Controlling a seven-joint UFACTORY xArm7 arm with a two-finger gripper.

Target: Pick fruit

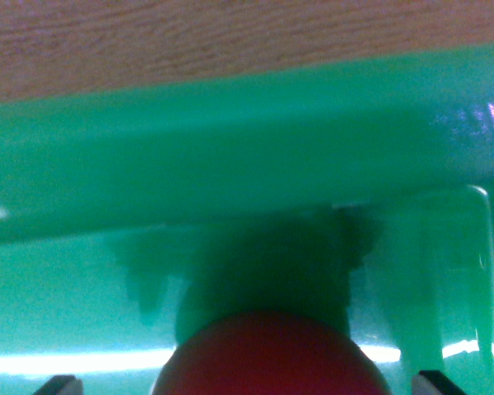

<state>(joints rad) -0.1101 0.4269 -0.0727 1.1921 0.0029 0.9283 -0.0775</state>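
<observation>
Gripper (251, 387), jaws spread wide either side of a red fruit (272, 354) inside the green bin (230, 140), positioned for grasping.

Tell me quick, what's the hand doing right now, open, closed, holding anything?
Hand: open, fingertips spread to either side of the red fruit inside the green bin; no contact with the fruit shows, not gripping it.
</observation>
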